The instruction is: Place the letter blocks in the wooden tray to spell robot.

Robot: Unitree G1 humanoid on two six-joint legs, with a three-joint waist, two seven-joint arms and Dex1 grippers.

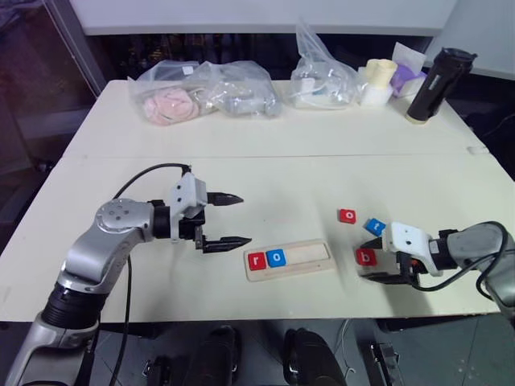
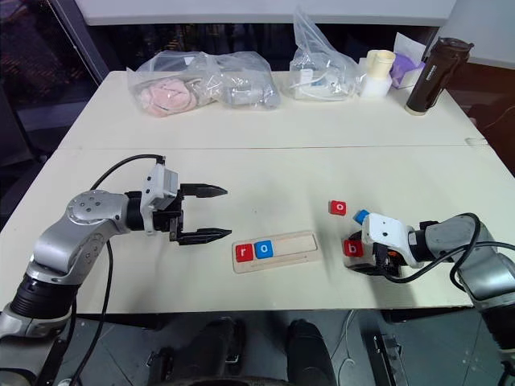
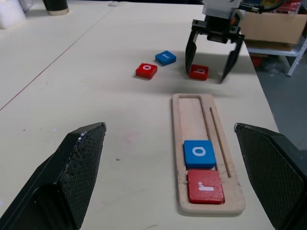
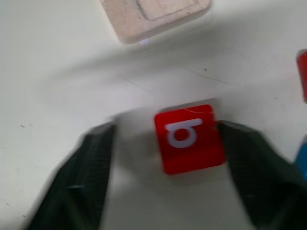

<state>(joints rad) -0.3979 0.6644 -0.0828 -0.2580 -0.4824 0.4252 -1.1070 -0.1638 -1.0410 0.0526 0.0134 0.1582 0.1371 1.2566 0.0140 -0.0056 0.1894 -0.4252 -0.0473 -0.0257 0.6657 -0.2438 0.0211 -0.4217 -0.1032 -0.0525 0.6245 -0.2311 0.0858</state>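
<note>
The wooden tray (image 1: pixel 310 255) lies near the table's front edge. A red r block (image 1: pixel 257 260) and a blue o block (image 1: pixel 276 257) fill its left end. To its right lie a red o block (image 1: pixel 347 215), a blue block (image 1: pixel 374 227) and a red b block (image 1: pixel 366 257). My right gripper (image 3: pixel 206 75) is down at the table with its jaws straddling the b block (image 4: pixel 189 139). One finger (image 4: pixel 240 158) is against the block's edge, and a gap shows on the other side. My left gripper (image 1: pixel 244 219) hovers open left of the tray, holding nothing.
Clear plastic bags (image 1: pixel 205 92) with soft items sit along the far side of the table. A pale cup (image 1: pixel 378 80) and a black bottle (image 1: pixel 434 84) stand at the far right. A seam (image 1: pixel 265 155) crosses the tabletop. A cardboard box (image 3: pixel 276 26) stands beyond the table edge.
</note>
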